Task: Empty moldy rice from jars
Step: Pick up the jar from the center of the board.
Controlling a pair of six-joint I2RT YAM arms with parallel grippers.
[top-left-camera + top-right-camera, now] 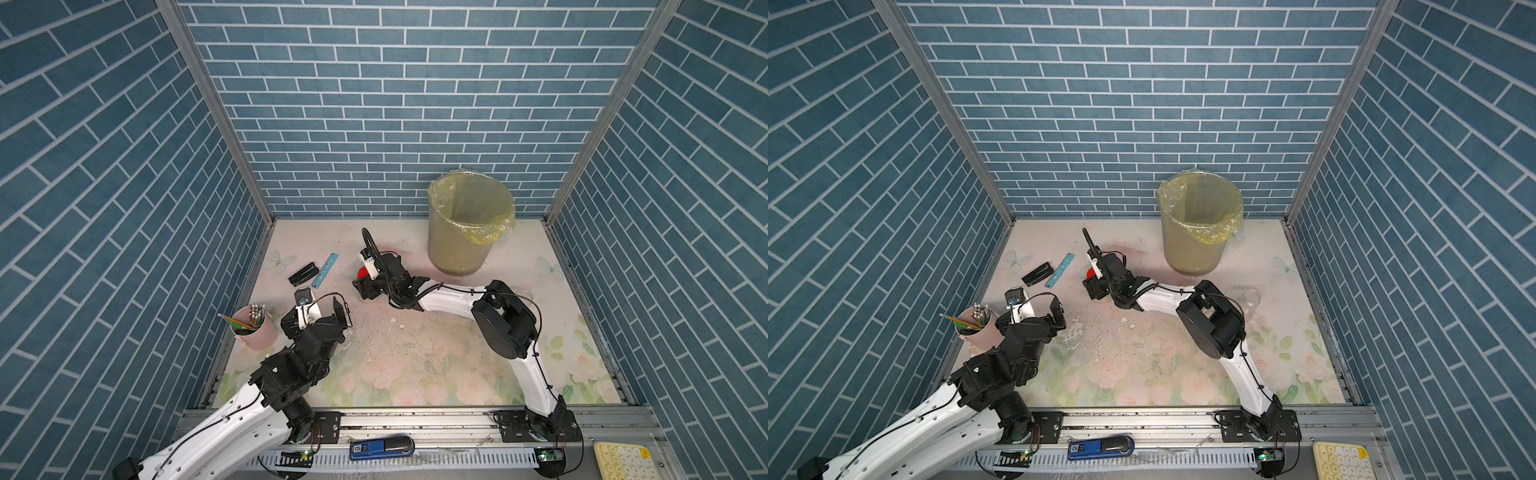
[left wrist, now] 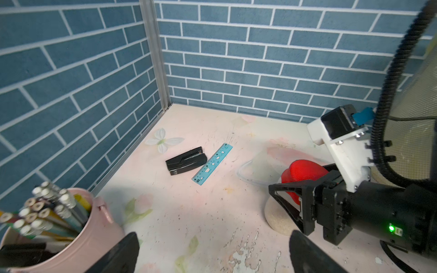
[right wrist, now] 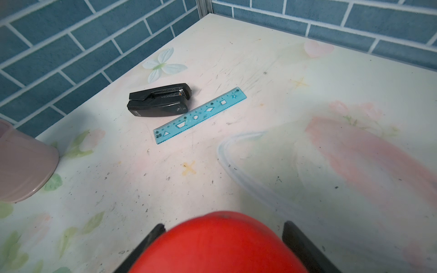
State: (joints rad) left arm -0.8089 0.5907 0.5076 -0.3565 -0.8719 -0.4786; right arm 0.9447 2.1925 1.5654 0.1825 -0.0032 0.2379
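Observation:
A jar with a red ribbed cap [image 3: 220, 245] stands mid-table, and pale beige moldy rice [image 2: 279, 222] shows through its clear body. My right gripper [image 3: 223, 227] reaches over it with a finger on each side of the cap. Both fingers lie against the cap. In both top views the arm hides most of this jar, leaving only a bit of red [image 1: 363, 272]. A second clear jar [image 1: 1251, 297] stands far right. My left gripper [image 2: 214, 250] hangs wide open and empty near the pencil cup.
A bin with a yellow bag [image 1: 469, 220] stands at the back right. A pink pencil cup [image 1: 253, 328], a black stapler [image 1: 303, 274] and a teal ruler [image 1: 326, 270] occupy the left. White flakes [image 1: 374, 332] litter the middle. A see-through curved outline [image 3: 236, 165] lies beside the red cap.

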